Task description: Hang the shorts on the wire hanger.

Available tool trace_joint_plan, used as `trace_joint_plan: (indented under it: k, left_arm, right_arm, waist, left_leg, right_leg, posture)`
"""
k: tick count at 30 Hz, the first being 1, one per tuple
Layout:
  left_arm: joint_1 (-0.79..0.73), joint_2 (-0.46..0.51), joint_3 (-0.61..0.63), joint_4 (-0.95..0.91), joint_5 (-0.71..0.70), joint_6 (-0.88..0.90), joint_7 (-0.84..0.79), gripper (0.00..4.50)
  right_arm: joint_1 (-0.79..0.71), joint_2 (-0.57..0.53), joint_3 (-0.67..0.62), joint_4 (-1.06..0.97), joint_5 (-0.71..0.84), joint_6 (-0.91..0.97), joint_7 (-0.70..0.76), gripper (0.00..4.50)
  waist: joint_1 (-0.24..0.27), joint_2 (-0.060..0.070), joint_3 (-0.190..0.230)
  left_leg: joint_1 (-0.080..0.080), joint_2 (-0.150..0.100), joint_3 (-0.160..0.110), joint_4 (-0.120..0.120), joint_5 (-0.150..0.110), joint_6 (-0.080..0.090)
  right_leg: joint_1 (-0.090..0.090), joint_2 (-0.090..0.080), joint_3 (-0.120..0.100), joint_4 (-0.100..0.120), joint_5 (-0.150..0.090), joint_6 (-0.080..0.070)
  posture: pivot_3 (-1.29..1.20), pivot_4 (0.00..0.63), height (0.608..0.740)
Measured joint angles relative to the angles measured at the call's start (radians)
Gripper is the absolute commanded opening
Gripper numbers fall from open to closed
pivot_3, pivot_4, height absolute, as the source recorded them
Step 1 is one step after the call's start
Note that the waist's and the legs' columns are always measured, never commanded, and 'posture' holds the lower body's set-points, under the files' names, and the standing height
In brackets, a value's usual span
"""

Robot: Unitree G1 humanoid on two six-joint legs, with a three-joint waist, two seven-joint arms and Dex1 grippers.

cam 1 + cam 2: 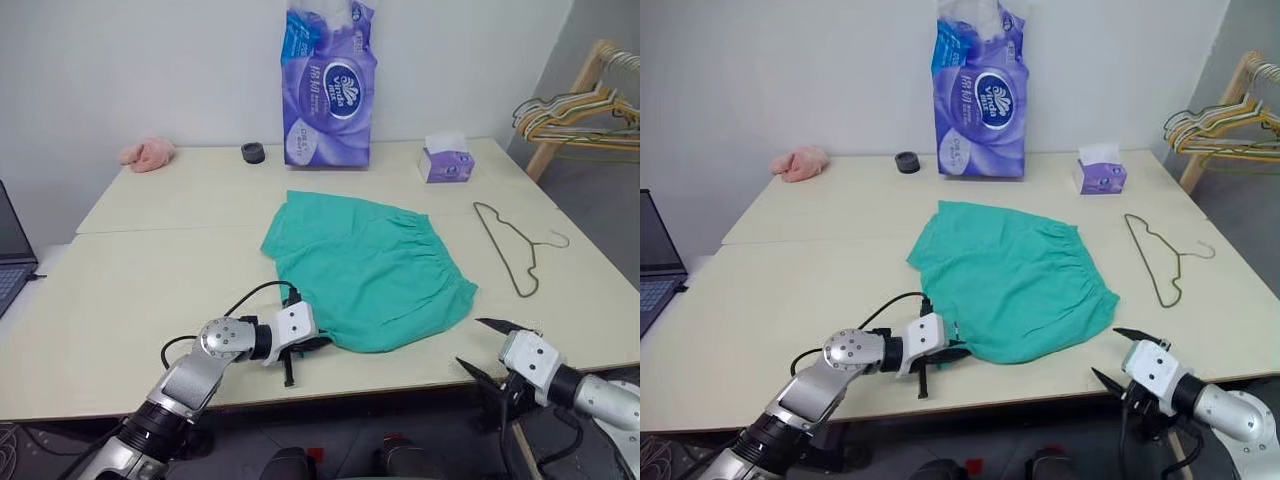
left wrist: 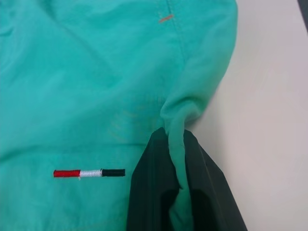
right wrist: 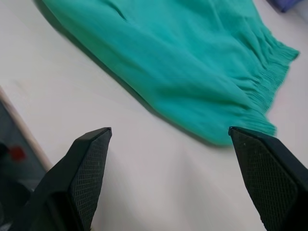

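Fingers [image 2: 154, 192] of the left gripper [image 1: 297, 350] were clamped on a pinched fold at the near hem of the shorts [image 1: 370, 270], probably to lift them. They lay flat mid-table, waistband toward the wire hanger [image 1: 510, 248], well apart. At the table's [image 1: 150, 290] near edge, the right gripper [image 1: 492, 346] stood wide open, empty, just short of the cloth.

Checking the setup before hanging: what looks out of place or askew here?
Nothing is damaged or spilled. The shorts lie rumpled and skewed on the table, apart from the wire hanger.
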Motion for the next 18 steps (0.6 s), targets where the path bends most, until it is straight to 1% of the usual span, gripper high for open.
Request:
trace_joint_plan:
  k: [3, 5, 12, 17, 18]
  left_arm:
    - [0.000, -0.004, 0.022, -0.010, -0.025, 0.023, -0.005, 0.03]
    - [0.000, -0.005, 0.023, -0.017, -0.034, 0.035, -0.006, 0.03]
    - [-0.006, -0.004, 0.037, -0.023, -0.037, 0.052, -0.006, 0.03]
    - [-0.006, -0.004, 0.041, -0.026, -0.038, 0.056, -0.007, 0.03]
    - [-0.006, -0.004, 0.041, -0.026, -0.038, 0.056, -0.008, 0.01]
  right_arm:
    - [-0.129, -0.039, 0.062, 0.123, -0.092, -0.065, -0.005, 4.16]
    - [-0.182, -0.047, 0.096, 0.177, -0.131, -0.097, -0.006, 4.16]
    - [-0.455, -0.081, 0.257, 0.403, -0.326, -0.275, -0.037, 4.16]
    - [-0.591, -0.081, 0.355, 0.478, -0.435, -0.370, -0.052, 4.16]
    - [-0.607, -0.081, 0.367, 0.489, -0.450, -0.381, -0.051, 3.98]
  waist:
    - [0.000, 0.000, 0.000]
    - [0.001, 0.000, 0.000]
    - [-0.001, 0.000, 0.000]
    - [0.000, 0.000, 0.000]
    - [0.000, 0.000, 0.000]
  left_leg:
    - [0.000, 0.000, 0.000, 0.000, 0.000, 0.000]
    - [0.000, 0.000, 0.000, 0.000, 0.000, 0.000]
    - [0.000, 0.000, 0.002, 0.000, 0.000, 0.000]
    - [0.000, 0.000, 0.002, 0.000, 0.000, 0.000]
    - [0.000, 0.000, 0.002, 0.000, 0.000, 0.000]
  right_leg:
    - [0.000, 0.000, 0.000, 0.000, 0.000, 0.000]
    - [0.000, 0.001, 0.000, 0.000, 0.000, 0.000]
    - [-0.001, 0.001, 0.003, 0.001, 0.001, 0.001]
    - [-0.002, 0.001, 0.003, 0.001, 0.001, -0.001]
    - [-0.002, 0.001, 0.003, 0.001, 0.002, -0.001]
  posture:
    - [-0.07, 0.045, 0.740]
    - [-0.07, 0.043, 0.740]
    - [-0.05, 0.038, 0.740]
    - [-0.05, 0.038, 0.740]
    - [-0.05, 0.038, 0.740]
